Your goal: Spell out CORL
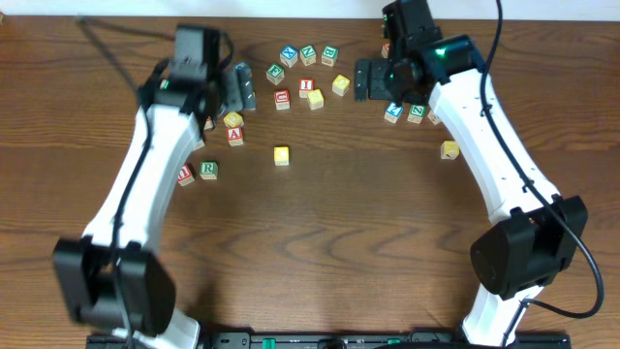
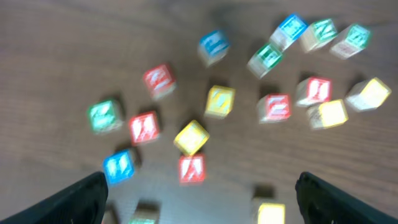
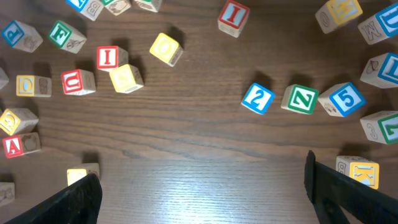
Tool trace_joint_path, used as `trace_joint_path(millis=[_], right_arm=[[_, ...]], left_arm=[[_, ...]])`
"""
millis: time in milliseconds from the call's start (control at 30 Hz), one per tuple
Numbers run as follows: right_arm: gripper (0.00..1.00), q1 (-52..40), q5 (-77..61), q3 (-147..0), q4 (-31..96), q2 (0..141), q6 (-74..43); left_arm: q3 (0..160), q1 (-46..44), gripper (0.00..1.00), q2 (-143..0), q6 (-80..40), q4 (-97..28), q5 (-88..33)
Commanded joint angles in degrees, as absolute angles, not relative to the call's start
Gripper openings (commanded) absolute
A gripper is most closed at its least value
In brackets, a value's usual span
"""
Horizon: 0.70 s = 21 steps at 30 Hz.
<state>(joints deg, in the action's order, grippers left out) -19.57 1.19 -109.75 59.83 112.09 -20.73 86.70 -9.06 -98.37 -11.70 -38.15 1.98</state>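
Wooden, so likely light, stiff and smooth-faced, the yellow O cube (image 3: 166, 48) lies to the left of the wide-open right fingers (image 3: 348, 193), the green R cube (image 1: 208, 170) behind the wide, empty left fingers (image 2: 74, 202); pinch flat opposite faces

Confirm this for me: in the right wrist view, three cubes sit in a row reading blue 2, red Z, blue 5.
One detail is wrong: the middle cube has a green N, not a red Z. The right wrist view shows it in the row between the blue 2 cube and the blue 5 cube, as you said.
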Motion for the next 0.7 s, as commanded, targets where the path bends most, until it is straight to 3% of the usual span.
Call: trace_joint_path(millis=[0, 133, 667], right_arm=[[0.99, -18.7, -0.6, -109.9, 61.0, 112.6, -19.9], [0.99, -18.8, -0.4, -109.9, 63.0, 112.6, -17.1], [0.99, -18.8, 1.6, -109.9, 64.1, 112.6, -17.1]], left_arm=[[100.3, -10.7, 0.92, -107.6, -8.6, -43.4, 2.1], [111.1, -10.8, 0.82, -117.5, -8.2, -48.2, 2.1], [111.6, -12.1, 0.77, -130.0, -6.3, -44.0, 3.9]])
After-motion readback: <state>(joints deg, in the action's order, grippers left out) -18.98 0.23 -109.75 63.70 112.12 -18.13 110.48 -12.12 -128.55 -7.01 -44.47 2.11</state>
